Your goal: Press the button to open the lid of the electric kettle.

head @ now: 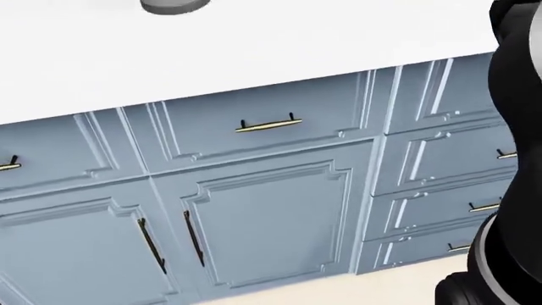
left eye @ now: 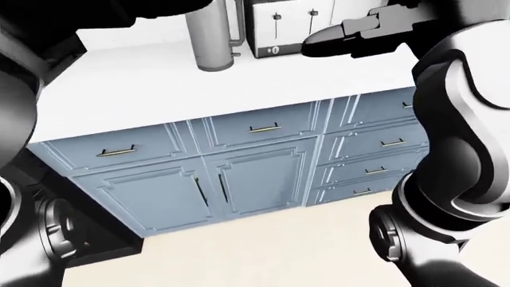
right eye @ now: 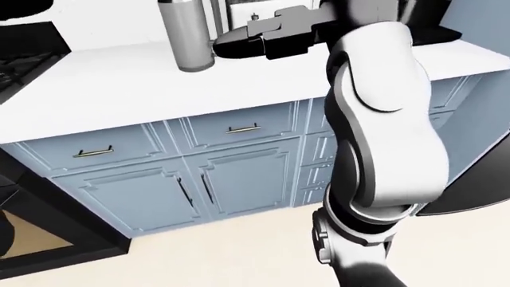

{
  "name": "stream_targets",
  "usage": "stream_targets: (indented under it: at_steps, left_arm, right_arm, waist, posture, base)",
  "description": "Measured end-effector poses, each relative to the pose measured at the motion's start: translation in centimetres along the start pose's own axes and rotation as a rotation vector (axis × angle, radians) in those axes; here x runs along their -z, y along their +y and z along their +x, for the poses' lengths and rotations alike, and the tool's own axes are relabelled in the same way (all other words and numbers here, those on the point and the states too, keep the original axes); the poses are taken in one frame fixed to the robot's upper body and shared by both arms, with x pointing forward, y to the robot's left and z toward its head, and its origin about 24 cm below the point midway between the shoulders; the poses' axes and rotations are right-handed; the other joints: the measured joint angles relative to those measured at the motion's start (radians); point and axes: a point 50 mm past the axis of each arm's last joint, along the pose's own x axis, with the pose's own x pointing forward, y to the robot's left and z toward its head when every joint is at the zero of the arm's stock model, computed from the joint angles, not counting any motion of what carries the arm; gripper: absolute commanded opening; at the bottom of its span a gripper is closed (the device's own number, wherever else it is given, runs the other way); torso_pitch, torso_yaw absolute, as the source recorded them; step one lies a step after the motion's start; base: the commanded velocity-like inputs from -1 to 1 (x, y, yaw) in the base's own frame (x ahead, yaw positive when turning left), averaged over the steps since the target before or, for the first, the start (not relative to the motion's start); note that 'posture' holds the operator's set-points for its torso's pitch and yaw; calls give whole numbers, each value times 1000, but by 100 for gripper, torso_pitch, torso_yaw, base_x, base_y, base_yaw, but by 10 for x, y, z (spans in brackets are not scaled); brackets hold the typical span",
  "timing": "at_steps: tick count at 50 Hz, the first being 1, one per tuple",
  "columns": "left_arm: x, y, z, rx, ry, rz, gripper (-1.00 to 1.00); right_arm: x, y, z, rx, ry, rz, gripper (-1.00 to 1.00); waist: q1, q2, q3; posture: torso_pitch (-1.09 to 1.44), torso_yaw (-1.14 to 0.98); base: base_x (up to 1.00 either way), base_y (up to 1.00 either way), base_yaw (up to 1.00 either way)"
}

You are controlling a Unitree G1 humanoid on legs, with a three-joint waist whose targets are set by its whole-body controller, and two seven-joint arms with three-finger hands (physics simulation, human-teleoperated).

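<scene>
Nearest, the right arm (right eye: 382,137) rises through the right of both eye views, white-shelled with black joints, and fills much of the right-eye view. Beyond it lies a cream floor (left eye: 263,251), then a run of blue cabinets (left eye: 255,179): 2 doors with dark vertical handles under 2 drawers with brass pulls, and a stack of 4 narrower drawers to the right. A white counter (left eye: 143,84) sits on top.

Over the counter the right hand (left eye: 351,33) hangs with its dark fingers stretched out toward the view's left, holding nothing; how far they are spread I cannot tell. Just left of its fingertips stands the electric kettle (left eye: 213,36), a tall grey cylinder upright on the counter, its top cut off by the upper edge, so lid and button are out of sight. A white toaster (left eye: 279,30) stands behind, between kettle and hand.

Dark shapes at the left edge of the left-eye view belong to the left arm (left eye: 20,119); its dark hand shows at the top left, reaching toward the right.
</scene>
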Motion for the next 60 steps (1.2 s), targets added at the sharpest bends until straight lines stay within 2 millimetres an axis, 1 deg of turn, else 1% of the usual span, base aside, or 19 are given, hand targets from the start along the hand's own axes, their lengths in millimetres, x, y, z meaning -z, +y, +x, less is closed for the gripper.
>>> stream_targets:
  at_steps: [4,6,9,16,22,23,24,25,27,29,31,33,35,38,41,44,47,51,60]
  left_arm:
    - [-6,-1,-3,-2,-34,-11,100]
    - [-6,0,-2,-7,-28,-10,100]
    - [2,6,1,-35,14,0,100]
    - [-4,2,-2,-13,-25,-5,100]
    - [-3,2,-1,-22,-16,-7,100]
    - [-2,1,-1,-19,-15,-8,100]
    - [1,-1,-1,-10,-5,-5,100]
    - [4,-3,-1,5,8,5,100]
    - [3,-7,-2,31,9,16,100]
    - [0,-5,-3,22,-6,5,100]
    - [0,-2,-2,4,-6,0,100]
    - [1,0,-1,-13,-3,1,100]
    - [3,2,-1,-25,6,3,100]
    - [5,2,2,-32,25,9,100]
    - [1,1,0,-20,3,8,100]
    - [-3,-1,-2,-11,-27,-1,100]
    - [3,-4,-2,8,-1,10,100]
    - [4,-4,-1,12,10,12,100]
    - [4,-1,0,-6,10,11,100]
  right_arm:
    - [0,-3,-1,16,-14,2,100]
    - [0,-3,1,18,-8,1,100]
    - [8,7,0,-27,35,0,100]
    - [-2,3,-1,-12,-16,4,100]
    - [0,4,0,-17,-10,-2,100]
    - [0,4,0,-17,-8,-3,100]
    - [3,3,-1,-14,2,-2,100]
    - [7,2,-2,-10,21,0,100]
    - [8,0,-1,3,35,4,100]
    - [2,0,0,2,11,8,100]
    - [0,2,-1,-8,-8,10,100]
    - [1,6,-1,-25,-9,13,100]
    - [4,11,-2,-51,6,18,100]
    - [7,16,0,-84,32,19,100]
    - [3,12,0,-63,13,21,100]
    - [-3,6,-2,-29,-25,21,100]
    - [0,2,-3,-5,-14,23,100]
    - [4,4,-1,-13,12,26,100]
    - [1,8,-2,-33,-7,31,100]
  waist:
    - [-24,61,2]
    - [-17,110,-4]
    - [6,101,30]
    - [8,47,11]
    - [14,24,3]
    - [13,27,12]
    - [5,42,34]
    - [2,35,51]
    - [4,11,47]
    - [6,5,53]
    - [-1,9,61]
    - [12,41,50]
    - [12,39,66]
    - [9,50,71]
    - [-3,36,63]
    - [3,-8,40]
    - [-3,26,34]
    - [-10,51,24]
    - [-16,40,17]
  posture:
    - [0,0]
    - [0,0]
    - [0,0]
    - [0,0]
    - [0,0]
    - [0,0]
    - [0,0]
    - [0,0]
    - [0,0]
    - [0,0]
    - [0,0]
    - [0,0]
    - [0,0]
    - [0,0]
    - [0,0]
    - [0,0]
    - [0,0]
    - [0,0]
    - [0,0]
  base:
    - [40,47,0]
    - [40,48,0]
    - [39,48,0]
    - [40,46,0]
    - [38,30,0]
    - [38,23,0]
    - [32,16,0]
    - [9,0,0]
    - [0,0,0]
    - [0,0,0]
    - [0,0,0]
    - [0,0,0]
    - [0,0,0]
    - [0,0,0]
    - [0,0,0]
    - [0,0,0]
    - [0,0,0]
    - [0,0,0]
    - [0,0,0]
